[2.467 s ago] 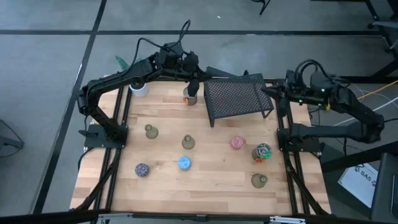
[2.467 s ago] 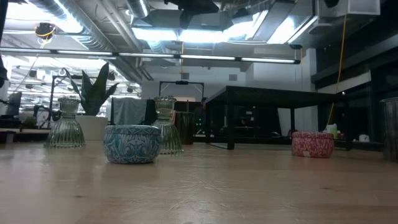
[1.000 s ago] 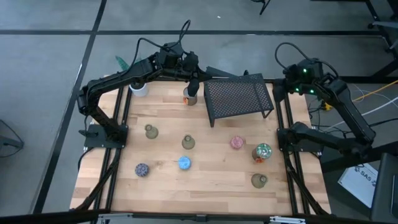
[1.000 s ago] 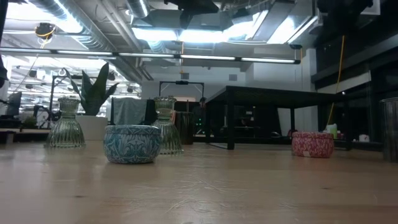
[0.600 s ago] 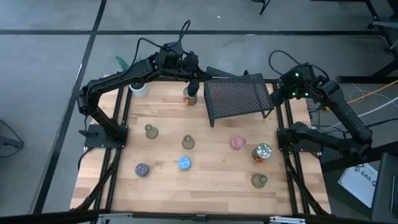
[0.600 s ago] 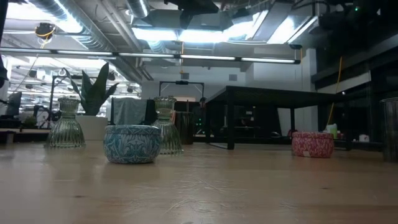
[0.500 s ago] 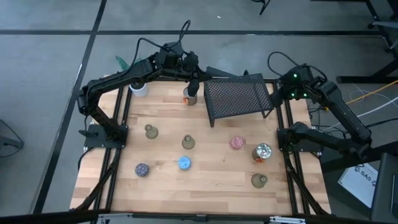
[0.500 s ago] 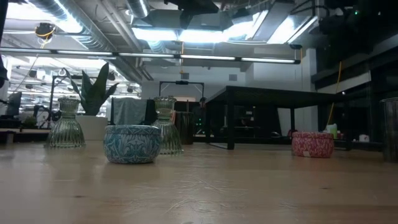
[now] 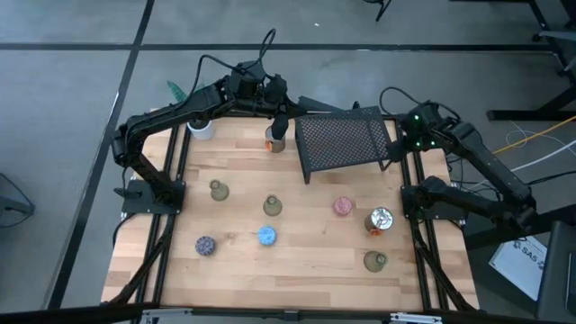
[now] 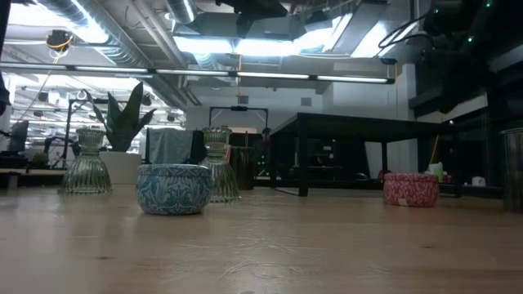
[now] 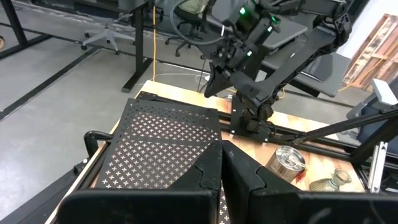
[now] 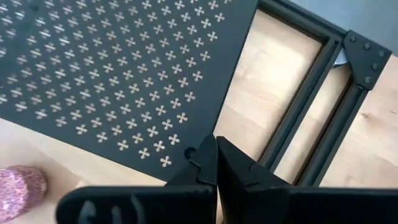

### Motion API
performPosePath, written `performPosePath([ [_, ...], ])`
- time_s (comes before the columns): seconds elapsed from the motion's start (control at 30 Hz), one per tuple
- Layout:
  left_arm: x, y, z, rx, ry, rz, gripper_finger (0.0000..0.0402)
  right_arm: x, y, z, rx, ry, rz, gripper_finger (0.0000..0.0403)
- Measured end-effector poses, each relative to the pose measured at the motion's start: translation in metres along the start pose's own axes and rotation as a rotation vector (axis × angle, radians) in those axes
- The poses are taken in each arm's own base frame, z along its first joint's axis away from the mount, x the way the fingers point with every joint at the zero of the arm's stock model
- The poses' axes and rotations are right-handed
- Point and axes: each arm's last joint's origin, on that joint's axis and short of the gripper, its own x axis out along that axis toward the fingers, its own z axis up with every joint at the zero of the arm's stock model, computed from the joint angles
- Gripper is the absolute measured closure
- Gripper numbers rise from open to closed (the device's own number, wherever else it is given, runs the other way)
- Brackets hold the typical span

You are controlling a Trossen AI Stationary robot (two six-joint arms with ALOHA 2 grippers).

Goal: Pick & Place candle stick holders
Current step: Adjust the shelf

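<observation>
Light wood table top (image 9: pixel 306 261) with black rails round it. Grey floor (image 9: pixel 90 54) with dark lines all about.

At the back of the table, a black mesh rack (image 9: pixel 342 139). By the back left corner, a white pot (image 9: pixel 202 129) with a green plant (image 10: pixel 124 122).

Candle stick holders spread over the wood, well apart:
- green glass ones (image 9: pixel 217 190) at the left, in the middle (image 9: pixel 272 206) and near the front right (image 9: pixel 375 261)
- a pink one (image 9: pixel 343 206) in front of the rack
- a blue one (image 9: pixel 266 236) and a purple speckled one (image 9: pixel 205 245) nearer the front
- a shiny silver one (image 9: pixel 381 219) on the right
- one with orange on it (image 9: pixel 274 139) at the back, just beside the rack's left end

Left gripper (image 9: pixel 281 121) high up by the rack's back left corner, fingers (image 11: pixel 211 168) pressed together with nothing between them.

Right gripper (image 9: pixel 397 144) up over the rack's right end, fingers (image 12: pixel 202 162) shut tight too and holding nothing.

From table height: blue holder (image 10: pixel 173 189) close by, two glass ones (image 10: pixel 85 163) (image 10: pixel 217 166) behind it, pink one (image 10: pixel 411 189) off to the side. Beyond, a big room with bright ceiling lights (image 10: pixel 237 45) and pipes up high.
</observation>
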Motion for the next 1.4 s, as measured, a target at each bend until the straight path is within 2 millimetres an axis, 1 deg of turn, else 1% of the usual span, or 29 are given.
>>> performPosePath([
  [0.2, 0.0, 0.0, 0.0, 0.0, 0.0, 0.0, 0.04, 0.017, -0.001, -0.008, -0.001, 0.039, -0.036, 0.0403],
  [0.3, 0.0, 0.0, 0.0, 0.0, 0.0, 0.0, 0.04, 0.015, -0.001, -0.005, 0.003, 0.011, -0.051, 0.0403],
  [0.53, 0.0, 0.0, 0.0, 0.0, 0.0, 0.0, 0.04, 0.015, -0.002, -0.006, 0.022, 0.022, -0.071, 0.0403],
  [0.7, 0.0, 0.0, 0.0, 0.0, 0.0, 0.0, 0.04, 0.016, -0.003, -0.006, 0.1, 0.024, -0.085, 0.0403],
  [0.77, 0.0, 0.0, 0.0, 0.0, 0.0, 0.0, 0.04, 0.019, -0.003, -0.007, 0.119, 0.036, -0.111, 0.0403],
  [1.2, 0.0, 0.0, 0.0, 0.0, 0.0, 0.0, 0.04, 0.047, -0.001, 0.006, 0.113, 0.193, -0.14, 0.0403],
  [1.4, 0.0, 0.0, 0.0, 0.0, 0.001, 0.0, 0.04, 0.051, 0.0, 0.007, 0.105, 0.211, -0.118, 0.0403],
])
